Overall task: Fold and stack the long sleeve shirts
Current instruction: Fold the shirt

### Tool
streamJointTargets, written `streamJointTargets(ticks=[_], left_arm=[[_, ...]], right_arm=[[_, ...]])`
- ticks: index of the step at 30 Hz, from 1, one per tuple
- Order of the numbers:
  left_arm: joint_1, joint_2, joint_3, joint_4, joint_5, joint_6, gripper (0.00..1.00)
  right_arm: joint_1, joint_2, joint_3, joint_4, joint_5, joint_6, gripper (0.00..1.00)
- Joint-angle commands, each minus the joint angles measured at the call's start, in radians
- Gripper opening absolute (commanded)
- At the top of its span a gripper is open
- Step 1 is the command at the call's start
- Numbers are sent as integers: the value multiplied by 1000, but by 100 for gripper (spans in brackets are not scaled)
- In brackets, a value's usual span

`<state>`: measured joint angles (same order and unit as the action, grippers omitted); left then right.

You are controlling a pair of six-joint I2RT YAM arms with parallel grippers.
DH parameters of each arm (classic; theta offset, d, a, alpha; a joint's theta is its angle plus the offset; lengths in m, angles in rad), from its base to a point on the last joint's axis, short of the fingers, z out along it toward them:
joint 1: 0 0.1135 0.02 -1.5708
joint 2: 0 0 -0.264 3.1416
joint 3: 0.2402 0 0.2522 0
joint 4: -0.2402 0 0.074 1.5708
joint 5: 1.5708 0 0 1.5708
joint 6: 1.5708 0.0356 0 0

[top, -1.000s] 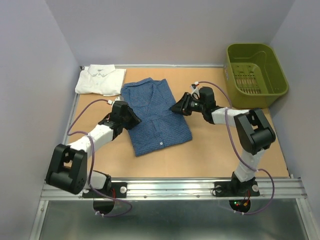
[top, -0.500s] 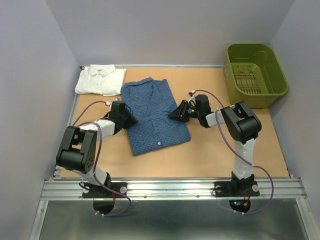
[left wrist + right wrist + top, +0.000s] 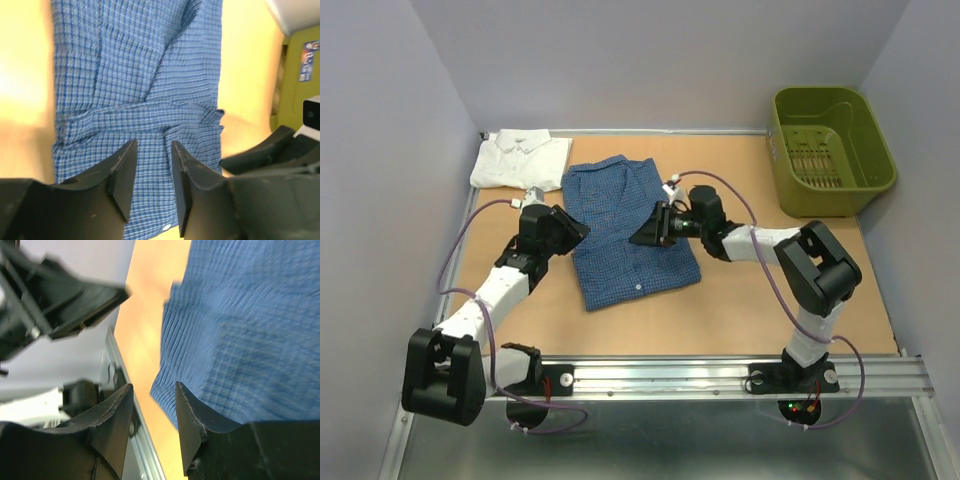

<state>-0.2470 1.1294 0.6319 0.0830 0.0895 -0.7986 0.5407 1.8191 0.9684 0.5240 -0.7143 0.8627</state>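
Note:
The dark blue checked shirt point(image 3: 620, 215) lies folded flat in the middle of the table; it fills the left wrist view point(image 3: 135, 75) and shows in the right wrist view point(image 3: 250, 330). The white shirt point(image 3: 523, 160) lies folded at the back left corner. My left gripper point(image 3: 572, 228) is open and empty at the blue shirt's left edge; its fingers point(image 3: 122, 175) hang well above the cloth. My right gripper point(image 3: 642, 232) is open and empty over the blue shirt's right part, well above it.
An olive-green plastic basket point(image 3: 832, 150) stands at the back right. The table's wooden top point(image 3: 760, 300) is bare in front and to the right of the blue shirt. Grey walls close the back and sides.
My right gripper has moved left from the blue shirt's right edge to over the shirt. My left arm has changed pose; its gripper stays at the shirt's left edge. The shirt lies as before.

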Motion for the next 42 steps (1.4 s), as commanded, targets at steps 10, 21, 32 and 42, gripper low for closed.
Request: streamJointTargets(ticks=[10,21,32,42], left_arm=[[0,274,-29,136,-23,-30,30],[0,379,-44,178,-22,-10,29],[0,389,-29,179,1,-2,29],[2,452,48,161,-20,13,28]], right_arm=[[114,252,29,-16,42,-62,44],[165,118,133,-150,-57,-106,45],[334,325,268,-160,-188,-105,45],[338,468,219,-165,-206,-88,44]])
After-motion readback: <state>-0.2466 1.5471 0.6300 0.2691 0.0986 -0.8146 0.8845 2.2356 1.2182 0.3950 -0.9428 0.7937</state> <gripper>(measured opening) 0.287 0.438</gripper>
